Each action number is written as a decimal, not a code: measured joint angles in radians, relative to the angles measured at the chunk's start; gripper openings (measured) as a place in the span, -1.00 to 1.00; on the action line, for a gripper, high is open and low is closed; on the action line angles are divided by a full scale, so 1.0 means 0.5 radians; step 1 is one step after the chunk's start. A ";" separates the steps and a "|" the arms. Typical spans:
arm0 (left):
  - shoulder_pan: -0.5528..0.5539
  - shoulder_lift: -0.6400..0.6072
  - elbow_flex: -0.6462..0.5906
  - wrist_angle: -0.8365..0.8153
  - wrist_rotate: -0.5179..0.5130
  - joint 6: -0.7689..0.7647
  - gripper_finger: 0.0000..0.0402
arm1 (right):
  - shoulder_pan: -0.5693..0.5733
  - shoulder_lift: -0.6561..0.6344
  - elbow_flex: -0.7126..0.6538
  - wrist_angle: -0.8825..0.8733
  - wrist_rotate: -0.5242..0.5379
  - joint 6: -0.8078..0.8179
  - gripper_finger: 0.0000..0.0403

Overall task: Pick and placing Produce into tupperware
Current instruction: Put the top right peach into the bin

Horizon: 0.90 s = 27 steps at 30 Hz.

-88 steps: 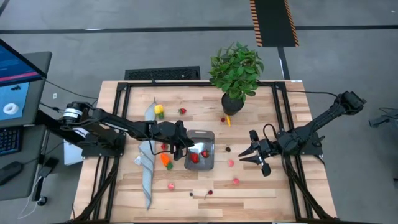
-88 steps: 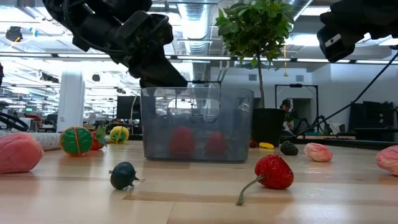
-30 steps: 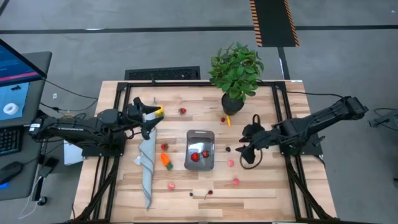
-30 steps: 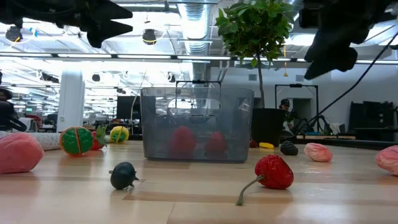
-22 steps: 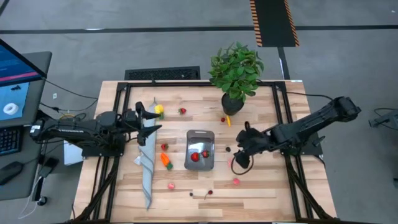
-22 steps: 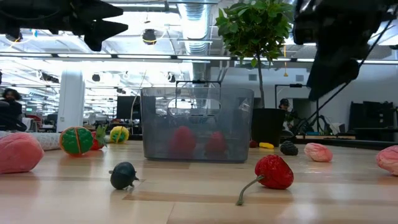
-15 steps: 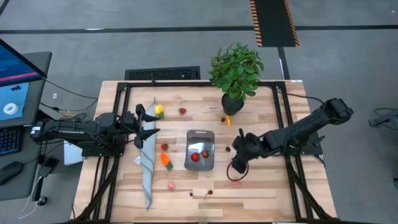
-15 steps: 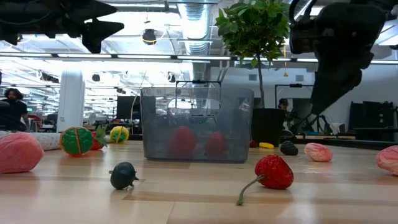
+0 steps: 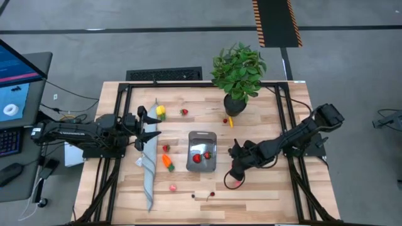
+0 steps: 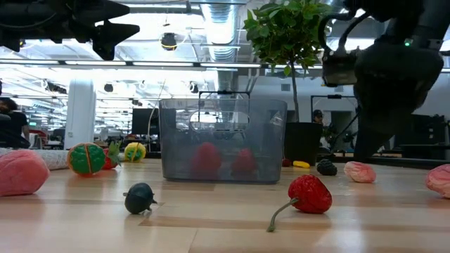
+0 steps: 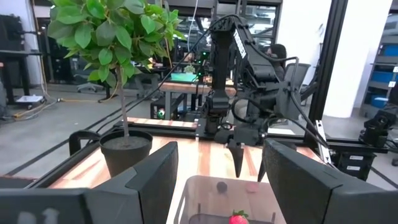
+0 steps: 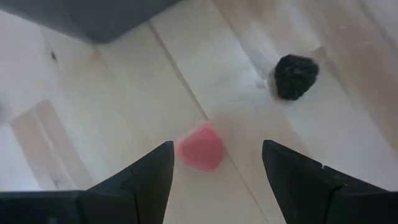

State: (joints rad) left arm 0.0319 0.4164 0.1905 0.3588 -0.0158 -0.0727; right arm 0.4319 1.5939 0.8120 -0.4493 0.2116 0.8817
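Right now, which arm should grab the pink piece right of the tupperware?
Right. Its fingers hang open directly over the pink piece; the left gripper waits beyond the tupperware, above the cloth.

1. No readable text, labels, brands or numbers anywhere on the light wooden slatted table (image 9: 264, 188) or the stuff on it.
2. The blue sheet below the computer monitor beside the table has a white ring on it, but no letters I can make out.
3. The orange-and-black striped floor strip (image 9: 275, 22) is just hazard stripes, no wording.
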 joint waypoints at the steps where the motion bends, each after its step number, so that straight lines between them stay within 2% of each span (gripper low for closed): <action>1: 0.000 0.000 0.000 -0.001 0.000 -0.001 0.12 | 0.000 0.025 0.000 0.030 -0.004 -0.013 0.34; 11: 0.000 0.000 0.000 -0.003 0.009 -0.001 0.12 | 0.000 0.097 0.000 0.043 -0.009 -0.031 0.33; 14: 0.000 0.000 0.000 -0.004 0.009 -0.002 0.12 | 0.000 0.097 0.000 0.052 -0.010 -0.031 0.26; 17: 0.000 0.000 0.000 -0.005 0.010 -0.002 0.12 | 0.000 0.097 0.000 0.051 -0.010 -0.023 0.08; 24: 0.000 0.000 0.000 -0.005 0.012 -0.017 0.12 | 0.000 0.097 -0.001 0.062 -0.005 -0.031 -0.50; 27: 0.000 0.000 0.000 -0.005 0.015 -0.018 0.12 | -0.002 0.097 -0.001 0.089 -0.003 -0.054 -0.63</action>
State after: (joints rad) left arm 0.0319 0.4164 0.1905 0.3561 -0.0082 -0.0814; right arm 0.4311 1.6424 0.8116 -0.4047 0.2104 0.8546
